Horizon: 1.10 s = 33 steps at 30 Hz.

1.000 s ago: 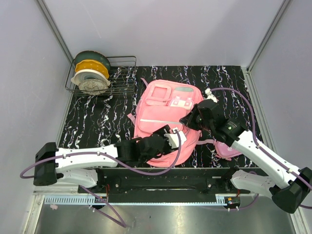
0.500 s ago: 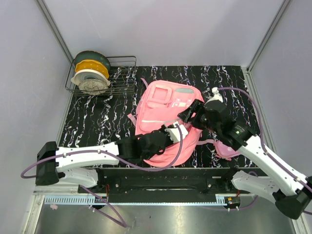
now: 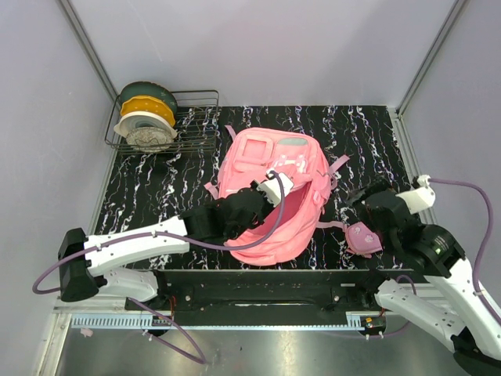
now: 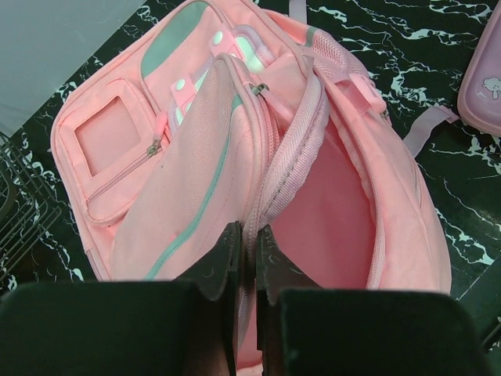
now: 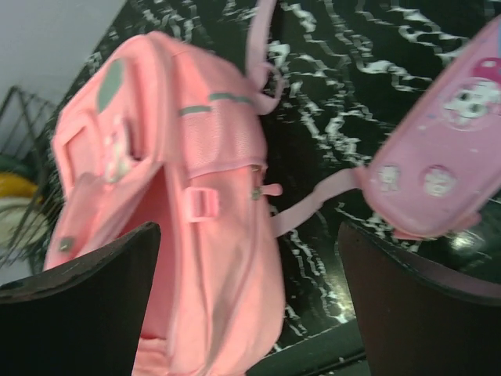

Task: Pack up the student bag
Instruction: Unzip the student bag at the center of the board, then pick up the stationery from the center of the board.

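The pink student bag (image 3: 258,157) lies on the black marbled table (image 3: 156,196) with its main compartment gaping open. My left gripper (image 3: 275,188) is shut on the bag's zipper rim (image 4: 266,188) and holds the front flap up; in the left wrist view the pink inside (image 4: 333,219) shows. My right gripper (image 3: 358,200) stands wide open and empty to the right of the bag, above a small pink cartoon pencil case (image 3: 362,237). In the right wrist view the bag's side (image 5: 211,235) lies between the spread fingers (image 5: 78,305), with the pencil case (image 5: 446,172) at the right.
A wire dish rack (image 3: 196,117) with stacked bowls and plates (image 3: 145,117) sits at the table's back left corner. A loose bag strap (image 3: 338,163) trails right of the bag. Grey walls close in on both sides.
My right gripper opened, let go of the bag and drew back right toward the pencil case. My left gripper shut on the zipper rim and lifted it, so the bag's mouth gapes wider.
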Tool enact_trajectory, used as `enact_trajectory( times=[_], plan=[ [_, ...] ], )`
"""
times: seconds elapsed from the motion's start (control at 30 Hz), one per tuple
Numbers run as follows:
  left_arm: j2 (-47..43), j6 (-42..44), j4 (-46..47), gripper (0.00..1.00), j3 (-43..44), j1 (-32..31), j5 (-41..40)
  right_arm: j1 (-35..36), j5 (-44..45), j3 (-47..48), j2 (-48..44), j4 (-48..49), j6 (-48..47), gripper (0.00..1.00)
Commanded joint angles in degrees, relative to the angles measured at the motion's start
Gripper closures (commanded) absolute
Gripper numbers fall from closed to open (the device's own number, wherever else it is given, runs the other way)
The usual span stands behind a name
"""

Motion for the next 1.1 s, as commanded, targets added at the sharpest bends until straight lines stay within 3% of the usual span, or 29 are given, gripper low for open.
enact_trajectory(
  times=[0.0,0.17,0.27,0.3,0.43,0.5,0.63,0.83,1.07],
  plan=[
    [-3.0,-2.5,3.9,1.00,2.8,1.1,-1.0,-0.5,10.0,-1.3,-0.7,-12.5,8.9,0.00],
    [-4.2,-2.5,3.9,1.00,1.3,1.2,-0.4,-1.1,6.0,-3.2,6.8,-10.7,6.9,0.00],
    [-5.3,-3.2,4.0,1.00,0.6,1.4,0.5,-3.3,4.6,-4.1,8.8,-3.3,0.9,0.00],
    [-5.4,-3.8,3.9,1.00,0.6,1.7,1.8,-5.2,3.0,-4.3,9.3,2.7,-5.3,0.00],
    [-5.9,-3.9,3.7,1.00,0.4,1.9,2.6,-27.5,-22.2,-2.8,15.2,14.1,-19.9,0.00],
    [-6.1,-3.9,4.3,1.00,0.2,2.0,3.1,-35.9,-26.7,0.2,19.6,14.4,-23.2,0.01],
    [-5.4,-3.9,3.2,1.00,1.2,2.4,3.7,-44.0,-34.0,0.5,20.9,14.5,-23.2,0.00],
    [-6.0,-3.9,2.0,1.00,2.1,3.0,4.8,-59.9,-35.2,-8.7,12.5,9.9,-24.0,0.00],
    [-7.3,-3.9,1.3,1.00,1.2,3.7,5.5,-64.2,-38.1,-13.4,8.2,5.8,-22.6,0.00]
  ],
)
